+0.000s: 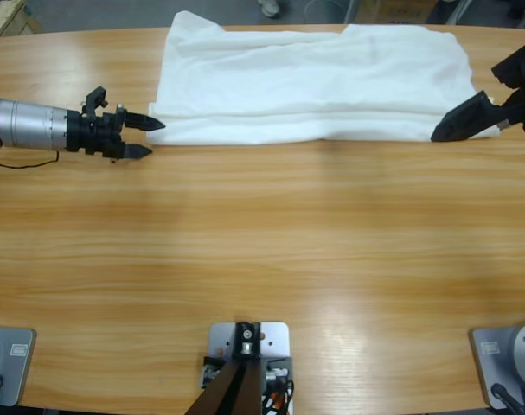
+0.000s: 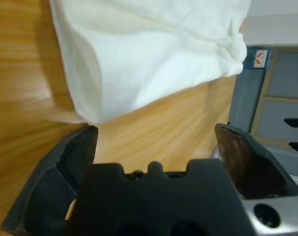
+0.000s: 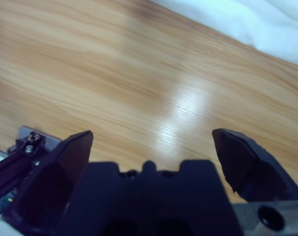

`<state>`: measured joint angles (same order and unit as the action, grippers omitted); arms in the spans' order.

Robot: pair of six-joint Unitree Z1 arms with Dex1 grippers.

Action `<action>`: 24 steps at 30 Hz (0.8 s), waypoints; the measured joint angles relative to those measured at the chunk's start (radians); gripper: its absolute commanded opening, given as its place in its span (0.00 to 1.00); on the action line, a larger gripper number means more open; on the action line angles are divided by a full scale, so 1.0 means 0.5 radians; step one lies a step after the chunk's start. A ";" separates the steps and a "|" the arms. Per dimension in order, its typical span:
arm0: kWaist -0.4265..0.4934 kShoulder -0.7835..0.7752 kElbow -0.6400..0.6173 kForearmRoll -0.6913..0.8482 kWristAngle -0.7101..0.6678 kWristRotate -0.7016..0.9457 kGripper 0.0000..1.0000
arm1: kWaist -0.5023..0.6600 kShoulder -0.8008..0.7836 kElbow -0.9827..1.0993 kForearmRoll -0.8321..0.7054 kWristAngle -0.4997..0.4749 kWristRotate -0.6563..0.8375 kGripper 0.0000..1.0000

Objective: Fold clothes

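The shirt (image 1: 314, 82) lies flat along the far side of the table (image 1: 262, 259), already doubled into a long band with a lengthwise fold line running just inside its near edge. The left gripper (image 1: 154, 137) sits just off the shirt's left end, near the near corner, jaws apart and empty; its wrist view shows that corner (image 2: 90, 115) right in front of the spread jaws, a little off the wood. The right gripper (image 1: 452, 128) is at the shirt's right end, by the near corner; from above it shows only as a dark wedge, but its wrist view shows the jaws wide apart with nothing between them, bare wood ahead and only a strip of the shirt (image 3: 266, 24) at the upper edge.

The cloth looks thin, soft and light, so it should sag and drape the moment it is lifted, and the stacked layers may slide apart. It is not fragile, but a shallow pinch could catch only the top layer. The best hold is probably at the two near corners, each jaw biting through every layer at the fold, with both ends lifted together so the band stays taut.
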<state>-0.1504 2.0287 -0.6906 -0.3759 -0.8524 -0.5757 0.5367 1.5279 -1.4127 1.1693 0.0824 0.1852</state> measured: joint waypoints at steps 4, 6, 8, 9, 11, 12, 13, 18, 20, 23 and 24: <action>0.005 0.047 0.003 -0.089 -0.005 -0.046 0.61 | -0.007 0.000 0.040 -0.008 0.000 -0.003 1.00; 0.023 0.053 0.007 -0.113 -0.005 -0.055 0.61 | -0.012 0.000 0.050 -0.014 0.000 -0.007 1.00; 0.046 0.053 0.013 -0.125 -0.005 -0.057 0.61 | -0.014 0.000 0.059 -0.025 0.001 -0.011 1.00; 0.061 0.053 0.016 -0.130 -0.005 -0.057 0.61 | -0.014 0.000 0.067 -0.030 0.001 -0.014 1.00; 0.088 0.054 0.019 -0.139 -0.005 -0.057 0.61 | -0.014 0.000 0.090 -0.036 0.001 -0.017 1.00; 0.096 0.055 0.019 -0.147 -0.005 -0.059 0.61 | -0.014 0.000 0.099 -0.037 0.002 -0.019 1.00; 0.101 0.057 0.019 -0.154 -0.005 -0.061 0.61 | -0.014 0.000 0.105 -0.040 0.003 -0.019 1.00; 0.105 0.076 0.022 -0.168 -0.005 -0.063 0.61 | -0.015 0.000 0.129 -0.063 0.013 -0.019 1.00; 0.105 0.088 0.023 -0.173 -0.005 -0.068 0.61 | -0.020 0.000 0.132 -0.070 0.015 -0.019 1.00; 0.104 0.114 0.023 -0.199 -0.005 -0.090 0.60 | -0.036 0.000 0.134 -0.071 0.021 -0.023 1.00; 0.104 0.123 0.023 -0.214 -0.005 -0.104 0.60 | -0.040 0.000 0.134 -0.071 0.022 -0.027 1.00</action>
<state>-0.0985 2.0900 -0.6791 -0.4827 -0.8549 -0.6280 0.5165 1.5278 -1.3455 1.1338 0.0932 0.1718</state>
